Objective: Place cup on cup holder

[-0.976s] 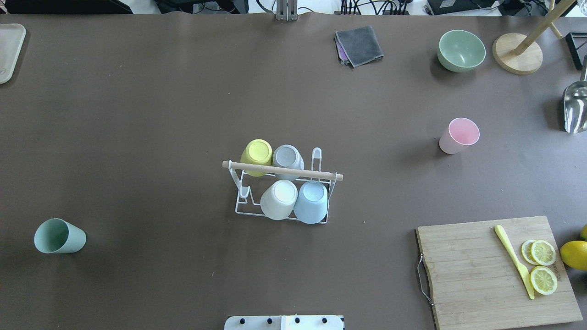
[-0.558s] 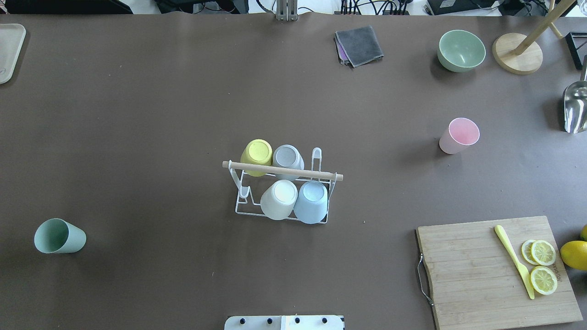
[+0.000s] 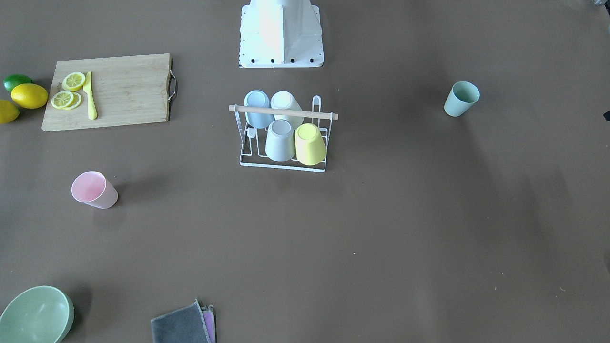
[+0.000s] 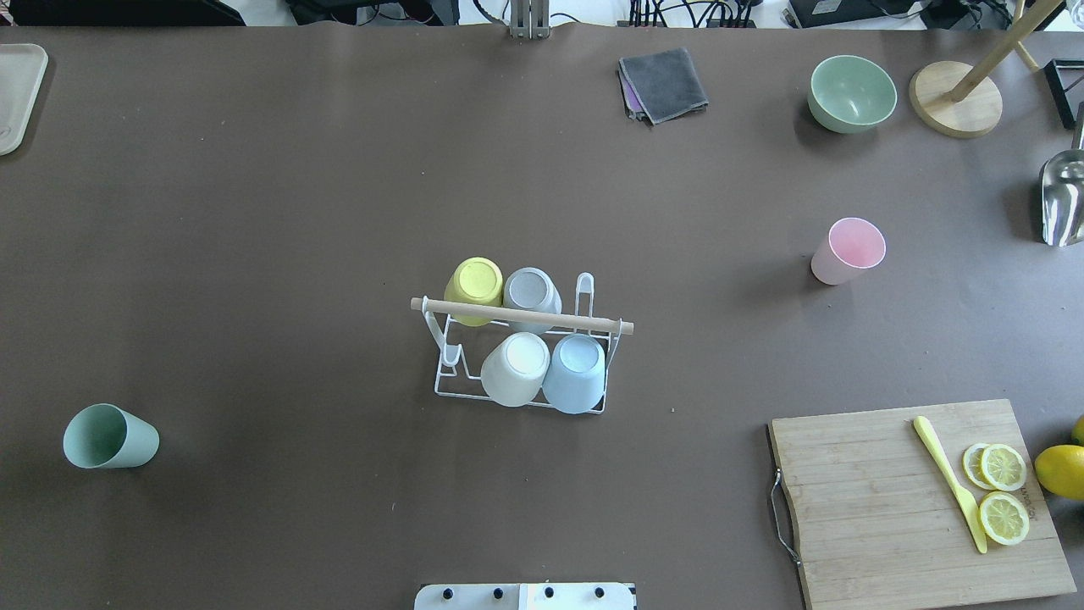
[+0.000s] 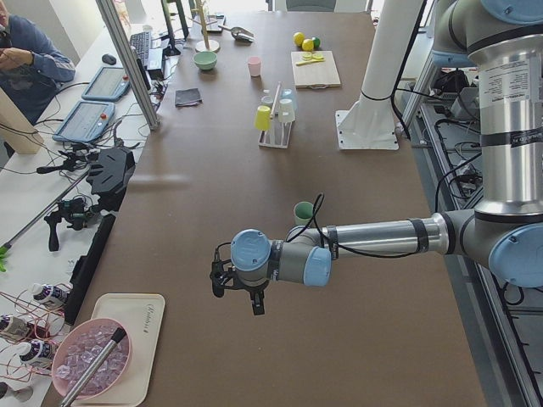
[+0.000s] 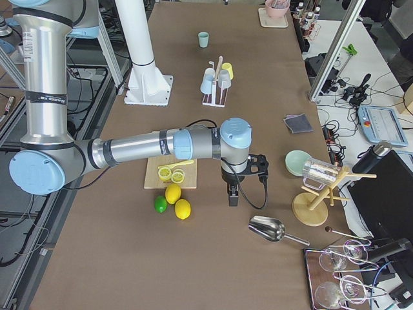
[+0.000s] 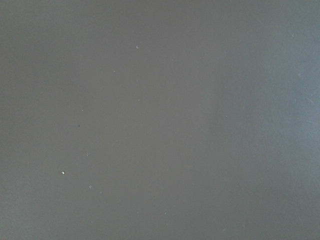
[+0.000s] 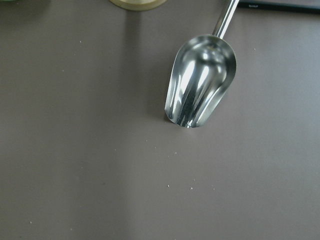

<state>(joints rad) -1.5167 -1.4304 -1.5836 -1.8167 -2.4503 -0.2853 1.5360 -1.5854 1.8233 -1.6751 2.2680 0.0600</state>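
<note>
The cup holder [image 4: 521, 314], a white wire rack with a wooden rod on top, stands mid-table with several cups upside down on its prongs. One prong at each end is bare. A pink cup [image 4: 847, 250] stands upright at the right. A green cup [image 4: 108, 436] stands upright at the near left. My left gripper [image 5: 256, 303] hangs over bare table beyond the green cup [image 5: 304, 212]. My right gripper [image 6: 231, 196] hovers near the lemons, and the metal scoop [image 8: 200, 90] lies below its camera. Both show only in side views, so I cannot tell if they are open or shut.
A cutting board [image 4: 881, 508] with lemon slices and a yellow knife lies at the near right, with lemons [image 4: 1060, 470] beside it. A green bowl [image 4: 851, 93], a grey cloth [image 4: 665, 83] and a wooden stand [image 4: 955, 100] sit at the far side. A tray [image 4: 15, 93] sits far left.
</note>
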